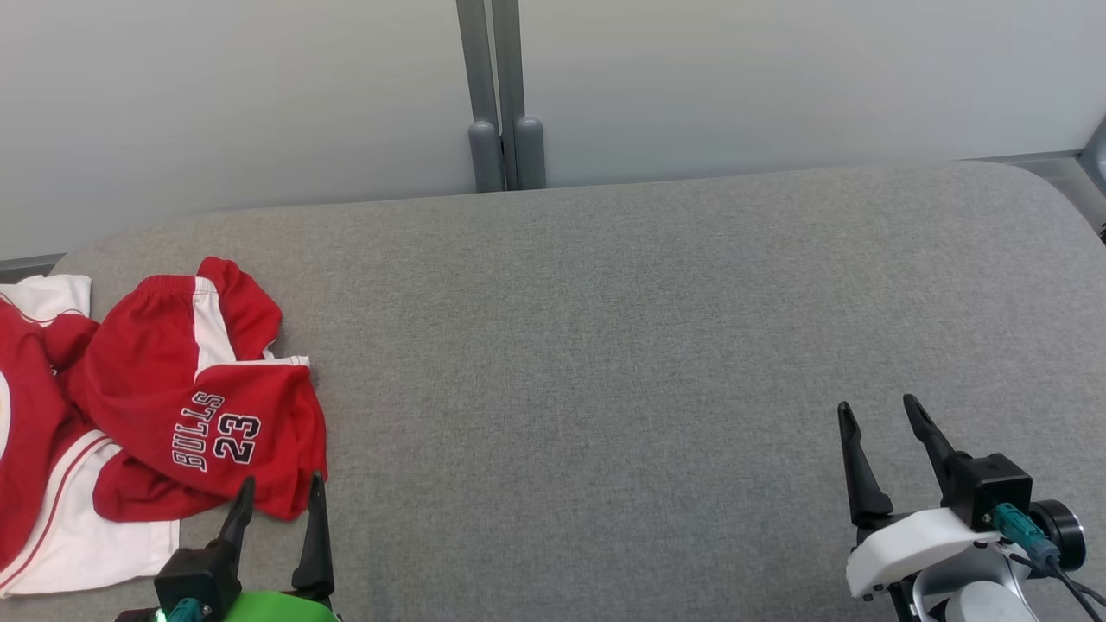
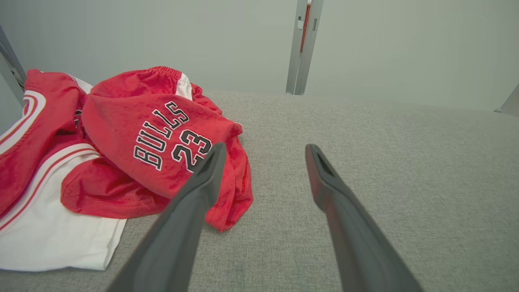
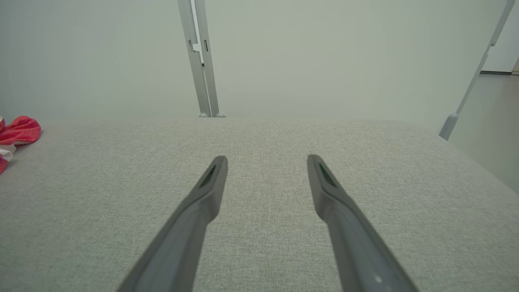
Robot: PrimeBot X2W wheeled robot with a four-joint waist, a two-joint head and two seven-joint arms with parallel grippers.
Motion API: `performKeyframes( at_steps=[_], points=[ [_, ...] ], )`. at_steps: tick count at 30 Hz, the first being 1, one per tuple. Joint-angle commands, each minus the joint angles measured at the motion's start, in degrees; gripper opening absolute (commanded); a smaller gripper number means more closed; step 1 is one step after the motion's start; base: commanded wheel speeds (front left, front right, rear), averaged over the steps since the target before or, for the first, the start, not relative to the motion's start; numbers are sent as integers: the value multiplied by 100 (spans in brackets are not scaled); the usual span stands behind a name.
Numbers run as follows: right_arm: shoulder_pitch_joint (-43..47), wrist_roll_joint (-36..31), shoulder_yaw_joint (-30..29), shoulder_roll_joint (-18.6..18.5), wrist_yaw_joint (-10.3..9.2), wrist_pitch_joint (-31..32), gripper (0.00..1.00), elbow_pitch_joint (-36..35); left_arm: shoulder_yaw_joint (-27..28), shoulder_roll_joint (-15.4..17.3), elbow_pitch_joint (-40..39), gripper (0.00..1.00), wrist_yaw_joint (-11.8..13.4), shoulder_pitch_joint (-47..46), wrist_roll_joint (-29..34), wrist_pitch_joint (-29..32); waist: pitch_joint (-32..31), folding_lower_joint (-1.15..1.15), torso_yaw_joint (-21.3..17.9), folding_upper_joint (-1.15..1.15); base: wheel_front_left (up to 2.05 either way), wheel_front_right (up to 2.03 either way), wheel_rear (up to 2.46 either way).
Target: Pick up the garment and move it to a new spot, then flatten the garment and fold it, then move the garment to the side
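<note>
The garment (image 1: 199, 406), a pair of red shorts with white side panels and "BULLS 23" in black lettering, sits crumpled in a heap near the left edge of the grey padded tabletop (image 1: 605, 345), roughly halfway between the far and near edges. It's bunched up, waistband towards the far side, one leg folded under, and it lies partly on top of a second piece, a red-and-white jersey (image 1: 52, 518) that spreads out to the very left edge. Right at the shorts' near hem we have the left gripper (image 1: 282, 479), jaws spread wide, nothing between them. In the left wrist view, one finger of the left gripper (image 2: 265, 148) crosses in front of the garment (image 2: 154, 142) just below the number, the other stands over bare grey fabric beside it; whether a tip touches the cloth, I can't tell. The jersey (image 2: 48, 235) shows its white panel flat on the tabletop there. Over near the right near corner, well apart from the clothes, the right gripper (image 1: 875, 403) is also wide open and empty, and the right gripper (image 3: 267, 159) has bare grey surface beneath it. Beyond the far edge, a grey post (image 1: 501, 130) divides pale wall panels.
</note>
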Motion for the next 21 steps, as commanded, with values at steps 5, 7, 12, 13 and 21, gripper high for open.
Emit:
performKeyframes(
  at_steps=[5, 7, 12, 13, 21],
  points=[
    [14, -91, -46, 32, -2, -63, 100, 45, -15, 11, 65, 100, -38, 56, 103, -53, 3, 0, -12, 0, 0, 0, 0],
    [28, -33, -64, 36, -2, -63, 100, 60, -11, 11, 75, 100, -47, 47, 72, -46, 1, 0, -13, 0, 0, 0, 0],
    [54, -4, -58, 43, -2, -61, 100, 84, -12, 10, 106, 100, -62, 27, 32, -46, -4, 0, -3, 0, 0, 0, 0],
    [60, 2, -56, 41, -2, -61, 100, 81, -22, 10, 116, 100, -64, 19, 31, -47, -6, 0, 10, 0, 0, 0, 0],
    [199, 30, 15, 51, -2, -59, 100, 36, -131, 14, 227, 100, -80, -108, -23, -46, -72, 0, 630, 0, 0, 0, 0]
  ],
)
